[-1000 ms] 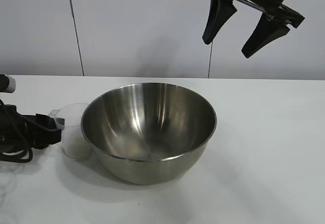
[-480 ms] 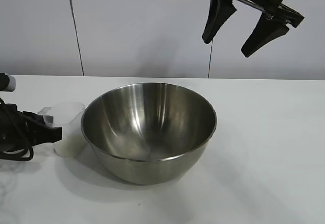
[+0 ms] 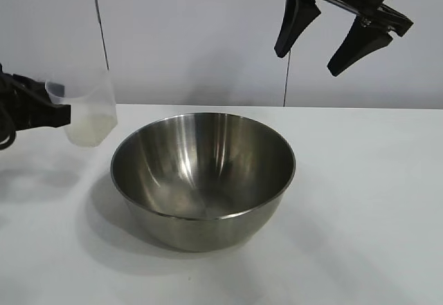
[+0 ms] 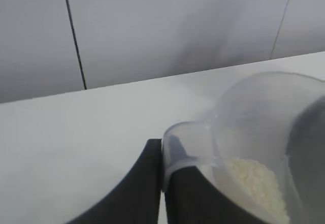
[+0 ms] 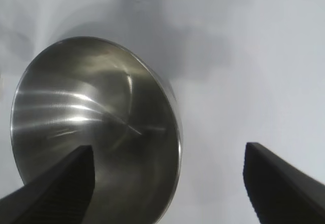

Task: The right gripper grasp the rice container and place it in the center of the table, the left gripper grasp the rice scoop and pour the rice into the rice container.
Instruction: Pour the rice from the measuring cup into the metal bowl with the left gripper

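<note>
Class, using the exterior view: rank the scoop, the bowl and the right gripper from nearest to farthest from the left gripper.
1. Scoop: held in the left gripper at the view's left, lifted off the table.
2. Bowl: centre of the table, just right of the scoop.
3. Right gripper: open, high at upper right.

Clear rice scoop (image 3: 88,115) aloft, roughly upright, left of empty steel rice container (image 3: 203,177).

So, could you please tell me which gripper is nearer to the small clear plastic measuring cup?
Left. The left gripper is shut on the clear plastic measuring cup's handle, holding it above the white table. The right gripper hangs open, high above the steel bowl's far right side.
</note>
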`<state>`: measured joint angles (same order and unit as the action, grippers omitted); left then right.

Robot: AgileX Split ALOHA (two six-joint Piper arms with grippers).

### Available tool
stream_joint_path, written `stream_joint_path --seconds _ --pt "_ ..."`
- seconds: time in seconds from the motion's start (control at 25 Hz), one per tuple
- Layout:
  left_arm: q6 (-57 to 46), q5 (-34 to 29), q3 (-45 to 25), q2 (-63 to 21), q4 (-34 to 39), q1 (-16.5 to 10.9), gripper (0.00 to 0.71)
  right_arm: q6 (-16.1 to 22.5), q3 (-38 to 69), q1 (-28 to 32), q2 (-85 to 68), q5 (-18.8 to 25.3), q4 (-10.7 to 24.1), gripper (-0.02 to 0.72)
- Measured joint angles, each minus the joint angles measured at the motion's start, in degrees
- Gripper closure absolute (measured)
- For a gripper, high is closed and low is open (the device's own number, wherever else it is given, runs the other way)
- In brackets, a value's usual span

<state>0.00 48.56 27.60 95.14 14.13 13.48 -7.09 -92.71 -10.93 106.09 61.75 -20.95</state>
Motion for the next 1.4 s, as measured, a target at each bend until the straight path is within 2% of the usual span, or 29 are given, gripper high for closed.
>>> stream_joint_path --seconds 0.2,0.36,0.56,0.72,0.92,1.12,1.24,1.4 --pt "-5.9 -8.2 4.3 -6.7 10.8 1.9 0.704 0.0 0.0 0.0 0.0 0.0 -0.1 0.146" --pt "-7.2 -13.1 8.5 -7.2 20.2 5.6 0.704 0.0 0.0 0.0 0.0 0.0 -0.1 0.146" --pt "2.1 -21.5 12.6 -7.2 22.7 10.2 0.704 0.0 0.0 0.0 0.0 -0.3 -0.1 0.146" --pt "18.6 -29.0 16.0 -7.2 16.8 14.0 0.704 0.0 0.0 0.0 0.0 -0.3 -0.1 0.146" --pt "46.7 -34.9 19.7 -7.2 3.6 19.0 0.704 0.0 0.0 0.0 0.0 -0.3 -0.1 0.146" --pt "74.9 -36.0 19.9 -7.2 -9.4 22.4 0.704 0.0 0.0 0.0 0.0 -0.3 -0.1 0.146" --pt "88.4 -35.7 19.9 -7.2 -15.6 24.2 0.704 0.0 0.0 0.0 0.0 -0.3 -0.3 0.146" --pt "103.2 -33.1 19.9 -7.2 -19.7 26.2 0.704 0.0 0.0 0.0 0.0 -0.3 -0.3 0.146"
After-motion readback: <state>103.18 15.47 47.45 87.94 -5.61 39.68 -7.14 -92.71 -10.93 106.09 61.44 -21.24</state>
